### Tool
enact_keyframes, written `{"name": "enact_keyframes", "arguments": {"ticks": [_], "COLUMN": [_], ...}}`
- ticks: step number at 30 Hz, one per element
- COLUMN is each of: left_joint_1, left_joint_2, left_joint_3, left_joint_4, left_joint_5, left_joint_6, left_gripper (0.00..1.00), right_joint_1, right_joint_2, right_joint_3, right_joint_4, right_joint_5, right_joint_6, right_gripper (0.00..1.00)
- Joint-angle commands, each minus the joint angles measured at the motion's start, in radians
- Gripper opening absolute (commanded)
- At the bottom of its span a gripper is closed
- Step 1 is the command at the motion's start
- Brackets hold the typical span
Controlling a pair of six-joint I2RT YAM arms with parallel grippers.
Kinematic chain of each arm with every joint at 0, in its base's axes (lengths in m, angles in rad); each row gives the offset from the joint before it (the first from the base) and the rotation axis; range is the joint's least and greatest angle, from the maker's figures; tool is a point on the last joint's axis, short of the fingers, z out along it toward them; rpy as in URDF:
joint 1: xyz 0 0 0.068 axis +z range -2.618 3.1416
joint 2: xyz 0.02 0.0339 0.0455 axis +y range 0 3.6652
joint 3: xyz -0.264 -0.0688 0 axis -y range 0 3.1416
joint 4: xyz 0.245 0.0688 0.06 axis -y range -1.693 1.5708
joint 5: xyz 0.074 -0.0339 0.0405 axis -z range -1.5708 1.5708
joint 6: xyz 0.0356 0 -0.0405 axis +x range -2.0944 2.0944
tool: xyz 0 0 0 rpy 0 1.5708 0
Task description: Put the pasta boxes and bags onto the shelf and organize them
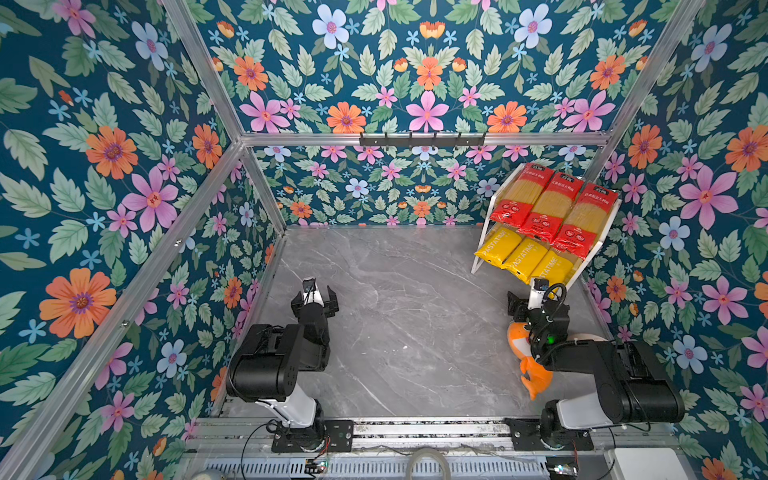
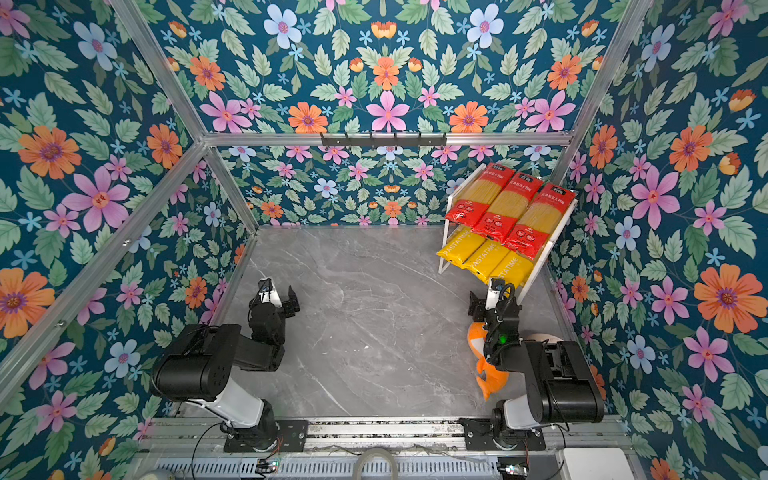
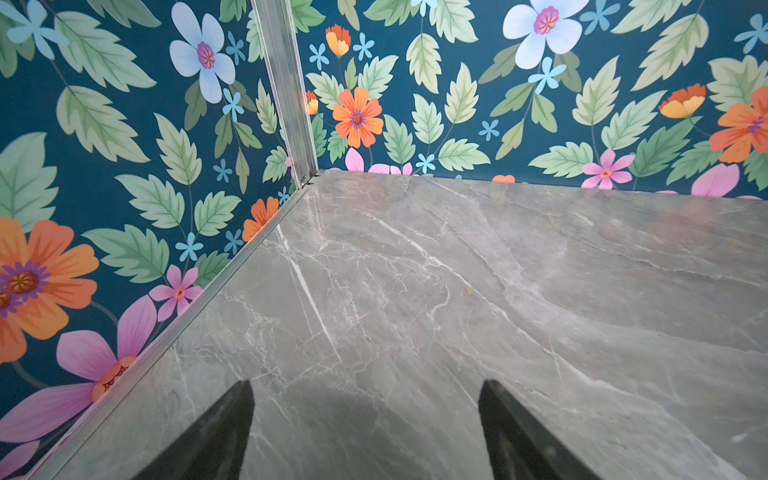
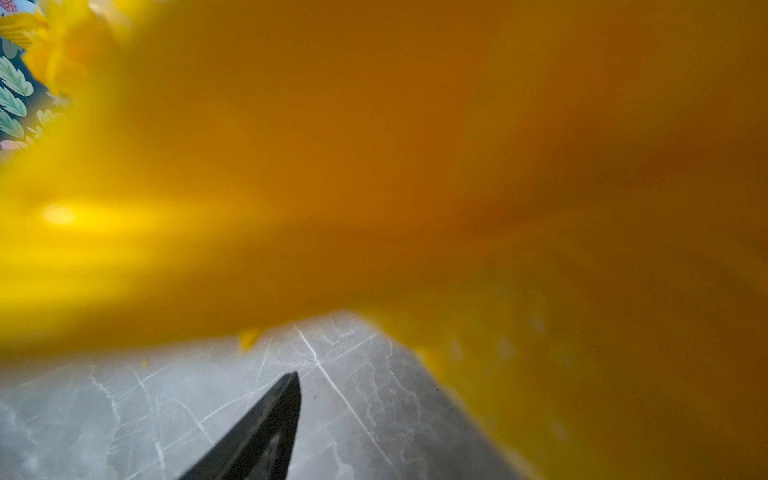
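Right tool (image 1: 534, 300) black, tapered, jaws apart, just at the glossy end of the nearest yellow pack (image 1: 550, 270); left tool (image 1: 314, 297) spread wide over veined grey tabletop (image 1: 395, 316); slanted white-framed shelf (image 1: 482, 237) holds red packs (image 1: 548, 205) above, yellow below

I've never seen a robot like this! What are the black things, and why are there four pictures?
The black things are two robot arms. Each ends in a hand that pinches. Two pictures look down from above, side by side. Two come from little cameras on the wrists. On the grey table stands a shelf: three red pasta packs on top, three yellow packs below. An orange toy lies under the right arm. The left hand is open over bare table. The right hand sits by a yellow pack, so its camera sees mostly yellow blur. It looks open, holding nothing.
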Motion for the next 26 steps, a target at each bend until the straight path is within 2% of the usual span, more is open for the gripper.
{"name": "enact_keyframes", "arguments": {"ticks": [1, 2, 4, 26], "left_joint_1": [0.002, 0.002, 0.002, -0.005], "left_joint_2": [-0.002, -0.002, -0.001, -0.001], "left_joint_3": [0.002, -0.001, -0.006, -0.002], "left_joint_4": [0.002, 0.008, 0.021, 0.014], "left_joint_5": [0.006, -0.008, -0.038, -0.023], "left_joint_6": [-0.012, -0.015, -0.029, -0.013], "left_gripper": [1.0, 1.0, 1.0, 1.0], "right_joint_1": [0.0, 0.0, 0.0, 0.001], "right_joint_2": [0.001, 0.001, 0.001, 0.001], "right_joint_3": [0.005, 0.004, 0.005, 0.007], "right_joint_4": [-0.001, 0.0, -0.001, -0.005], "right_joint_5": [0.019, 0.02, 0.02, 0.033], "right_joint_6": [-0.003, -0.004, -0.004, 0.002], "right_gripper": [0.92, 0.99, 0.99, 0.99]}}
